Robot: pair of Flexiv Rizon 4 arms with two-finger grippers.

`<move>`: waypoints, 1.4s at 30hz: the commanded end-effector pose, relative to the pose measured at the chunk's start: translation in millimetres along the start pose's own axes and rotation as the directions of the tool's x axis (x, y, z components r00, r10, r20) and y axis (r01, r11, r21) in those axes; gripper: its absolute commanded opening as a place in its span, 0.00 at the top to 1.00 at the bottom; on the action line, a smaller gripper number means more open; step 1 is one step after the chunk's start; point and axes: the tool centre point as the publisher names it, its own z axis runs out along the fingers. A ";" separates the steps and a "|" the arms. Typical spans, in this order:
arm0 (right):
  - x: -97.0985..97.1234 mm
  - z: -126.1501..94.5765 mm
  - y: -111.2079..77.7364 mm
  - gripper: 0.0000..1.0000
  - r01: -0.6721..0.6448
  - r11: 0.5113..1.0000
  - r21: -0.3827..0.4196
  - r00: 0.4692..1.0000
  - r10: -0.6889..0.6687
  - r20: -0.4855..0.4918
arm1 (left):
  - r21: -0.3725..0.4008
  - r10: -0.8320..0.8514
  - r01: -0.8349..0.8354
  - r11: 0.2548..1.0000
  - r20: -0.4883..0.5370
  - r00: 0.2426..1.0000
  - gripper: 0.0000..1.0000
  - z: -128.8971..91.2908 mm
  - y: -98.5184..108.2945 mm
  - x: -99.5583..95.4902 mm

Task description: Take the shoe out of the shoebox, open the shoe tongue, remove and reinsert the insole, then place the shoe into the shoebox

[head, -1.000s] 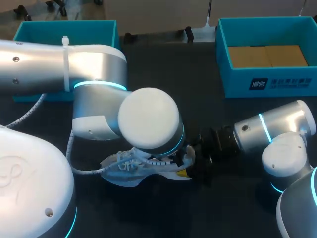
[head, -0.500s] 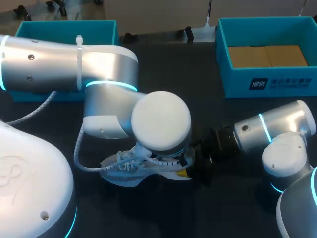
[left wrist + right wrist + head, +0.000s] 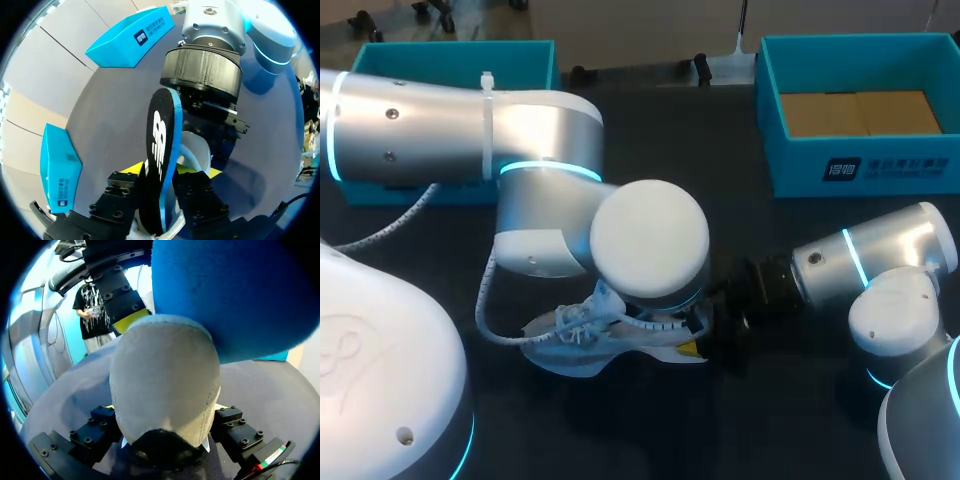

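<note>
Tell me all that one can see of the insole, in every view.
The insole is thin, foam-like: one face black with white print, the edge and other face bright blue. It stands on edge, nearly upright, clamped from both sides by the left gripper. It rises over the pale shoe, whose heel the right gripper holds; whether its lower end is inside the shoe cannot be told. In the head view the left arm hides it.

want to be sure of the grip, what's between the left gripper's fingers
The insole, standing on edge, with both fingers of the left gripper against its sides. The left wrist view shows it.
</note>
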 end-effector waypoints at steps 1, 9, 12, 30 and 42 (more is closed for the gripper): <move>0.5 0.7 2.0 1.00 -0.001 1.000 0.006 1.000 0.001 0.001 | 0.013 -0.001 0.001 1.000 -0.006 1.000 0.75 2.6 2.4 -2.2; 0.5 0.7 2.0 1.00 -0.001 1.000 0.006 1.000 0.001 0.001 | 0.028 0.001 -0.001 1.000 -0.004 1.000 1.00 4.5 -0.1 -4.6; 0.5 0.7 2.0 1.00 -0.001 1.000 0.006 1.000 0.001 0.001 | 0.040 -0.002 0.002 0.999 -0.005 1.000 1.00 4.6 -0.8 -4.6; 0.5 0.7 2.0 1.00 -0.001 1.000 0.006 1.000 0.001 0.001 | 0.073 -0.019 0.020 0.997 -0.007 1.000 1.00 -1.0 -4.7 -6.9; 0.5 0.7 2.0 1.00 -0.001 1.000 0.006 1.000 0.001 0.001 | 0.061 -0.007 0.008 0.998 -0.020 1.000 1.00 3.0 -0.9 -3.2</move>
